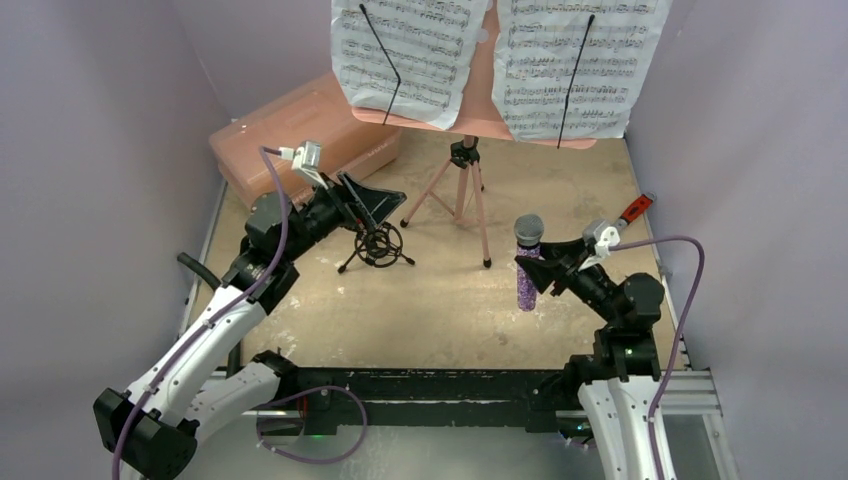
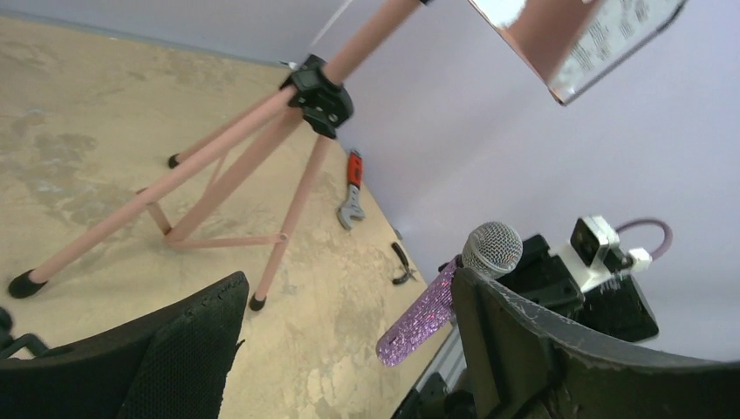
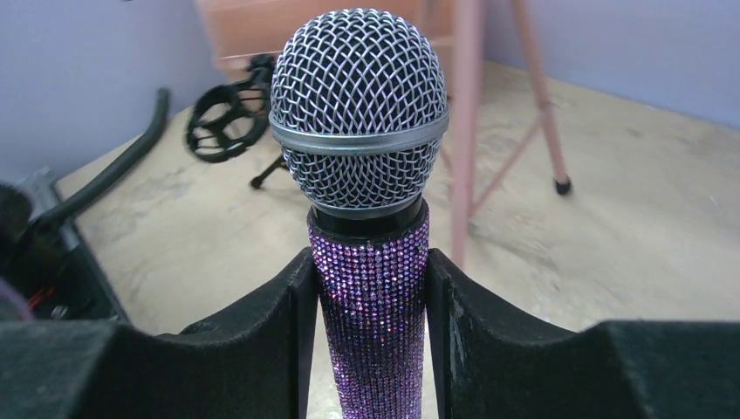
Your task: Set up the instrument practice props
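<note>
Right gripper (image 3: 371,284): clamps the glittery purple microphone (image 3: 359,113) upright near the table's (image 1: 430,300) right edge; left gripper (image 1: 362,203), arm stretched forward: gapes by the mini tripod (image 1: 380,245), near the shut pink case (image 1: 270,140).

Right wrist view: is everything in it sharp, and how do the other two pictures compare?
Right wrist view: glittery purple microphone with silver mesh head crisp, black ring-shaped shock mount and thin pink stand legs behind it soft. Left wrist view: scene tilted, pink legs clear. Top view: even light, faint shadows.
</note>
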`<move>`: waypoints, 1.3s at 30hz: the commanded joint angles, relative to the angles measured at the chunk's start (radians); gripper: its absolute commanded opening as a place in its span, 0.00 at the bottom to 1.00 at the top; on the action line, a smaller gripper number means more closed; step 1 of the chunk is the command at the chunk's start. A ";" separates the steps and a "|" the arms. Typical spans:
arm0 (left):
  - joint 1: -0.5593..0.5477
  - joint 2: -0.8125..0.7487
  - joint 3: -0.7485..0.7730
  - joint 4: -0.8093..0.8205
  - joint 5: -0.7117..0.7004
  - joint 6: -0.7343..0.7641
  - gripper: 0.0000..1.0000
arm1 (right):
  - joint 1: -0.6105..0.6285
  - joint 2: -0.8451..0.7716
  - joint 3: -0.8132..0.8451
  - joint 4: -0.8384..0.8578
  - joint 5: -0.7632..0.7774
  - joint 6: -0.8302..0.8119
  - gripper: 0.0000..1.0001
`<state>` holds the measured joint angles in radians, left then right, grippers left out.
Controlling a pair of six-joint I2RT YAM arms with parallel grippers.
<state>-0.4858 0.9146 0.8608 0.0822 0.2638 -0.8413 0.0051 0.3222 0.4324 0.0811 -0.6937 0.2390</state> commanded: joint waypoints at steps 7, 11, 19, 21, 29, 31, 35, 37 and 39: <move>-0.010 0.089 0.061 0.099 0.444 0.280 0.82 | -0.002 0.134 0.077 0.279 -0.472 -0.073 0.00; -0.046 0.098 0.056 0.160 0.507 0.352 0.82 | -0.003 0.176 0.097 0.339 -0.534 -0.069 0.00; -0.206 0.129 0.062 0.278 0.481 0.528 0.82 | 0.073 0.225 0.143 0.421 -0.544 -0.069 0.00; -0.236 0.139 0.065 0.312 0.482 0.572 0.83 | 0.141 0.241 0.147 0.457 -0.504 -0.067 0.00; -0.328 0.179 0.088 0.449 0.555 0.716 0.81 | 0.384 0.344 0.154 0.592 -0.337 -0.055 0.00; -0.350 0.191 0.106 0.421 0.571 0.748 0.80 | 0.406 0.368 0.158 0.612 -0.325 -0.055 0.00; -0.396 0.211 0.129 0.389 0.593 0.792 0.77 | 0.435 0.404 0.160 0.641 -0.314 -0.056 0.00; -0.415 0.220 0.137 0.371 0.585 0.811 0.72 | 0.441 0.414 0.162 0.653 -0.313 -0.056 0.00; -0.425 0.225 0.145 0.341 0.575 0.835 0.67 | 0.445 0.424 0.164 0.662 -0.314 -0.056 0.00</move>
<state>-0.8879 1.1275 0.9569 0.4446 0.8192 -0.0891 0.4385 0.7414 0.5354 0.6228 -1.0386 0.1829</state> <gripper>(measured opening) 0.711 0.462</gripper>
